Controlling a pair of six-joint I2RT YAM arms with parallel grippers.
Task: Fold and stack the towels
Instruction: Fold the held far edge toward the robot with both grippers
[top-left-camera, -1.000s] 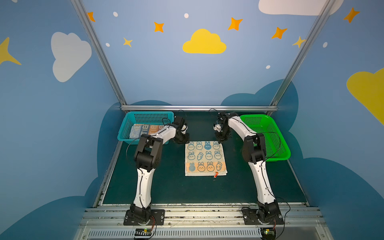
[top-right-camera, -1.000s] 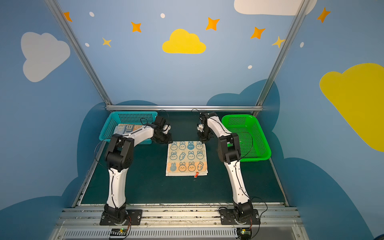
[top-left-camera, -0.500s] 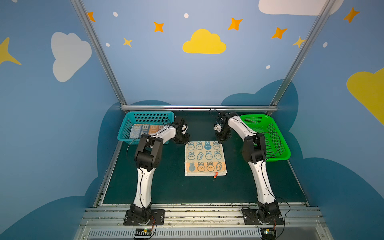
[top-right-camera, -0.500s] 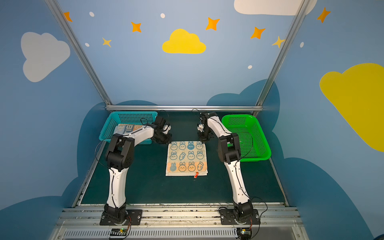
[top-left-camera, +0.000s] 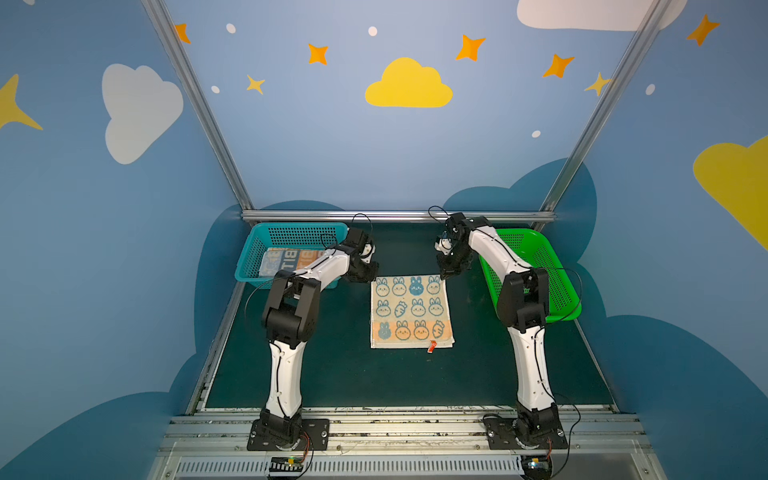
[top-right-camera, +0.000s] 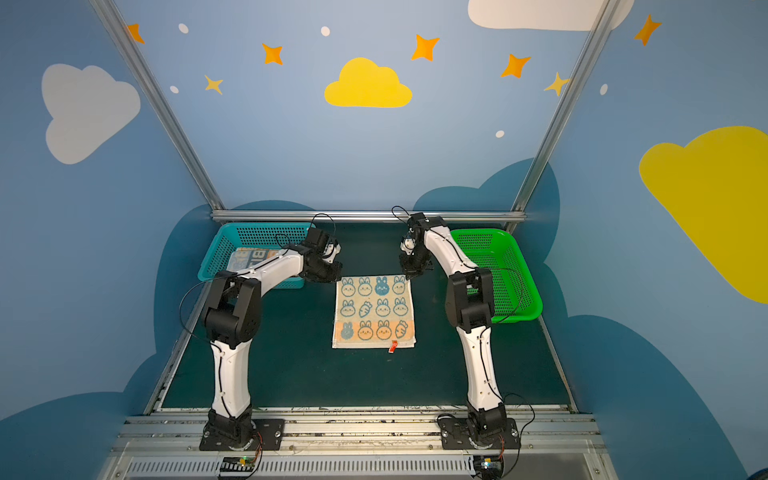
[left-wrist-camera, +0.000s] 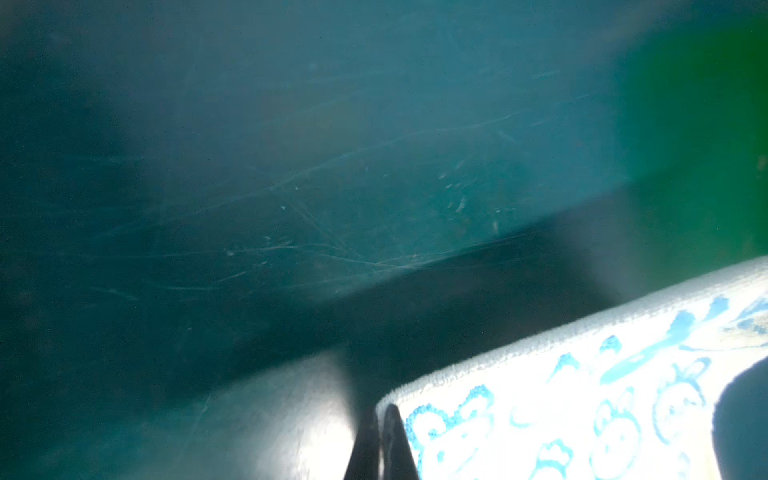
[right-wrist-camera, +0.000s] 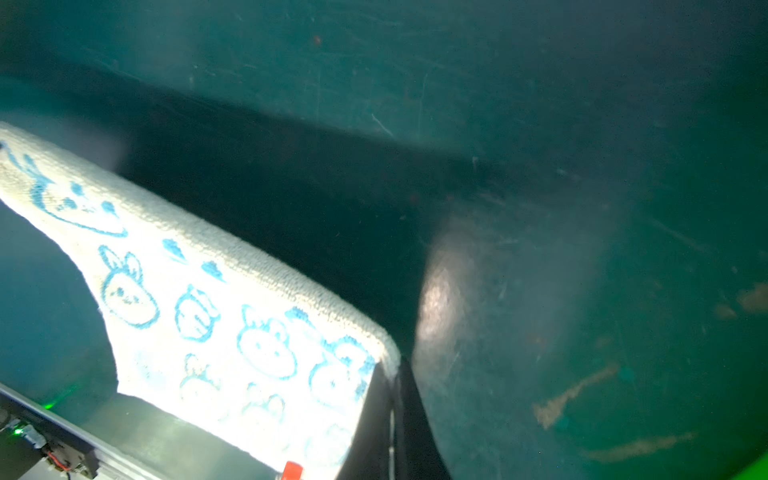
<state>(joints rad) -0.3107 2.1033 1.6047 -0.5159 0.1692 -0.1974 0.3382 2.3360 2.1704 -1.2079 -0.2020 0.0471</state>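
Dark green matting (top-left-camera: 316, 365) carries the rabbit towel (top-left-camera: 411, 311), its far edge lifted. At the towel's far left corner the left gripper (left-wrist-camera: 380, 419) has just pinched shut, matching the right gripper (right-wrist-camera: 395, 374), which is clamped on the far right corner. With both far corners held, I judge a fold toward the near edge can begin. Left of the towel, a teal basket (top-left-camera: 291, 230) holds a striped towel (top-left-camera: 291, 259). Right of it, a green basket (top-left-camera: 540, 257) shows nothing inside.

The striped blue-and-orange terry towel (top-left-camera: 291, 261) in the teal perforated plastic basket (top-left-camera: 299, 236) is displaying the large letters "BIT". The red tag (top-left-camera: 432, 346) on the cream rabbit-print terry towel (top-left-camera: 409, 309) is showing nothing legible.
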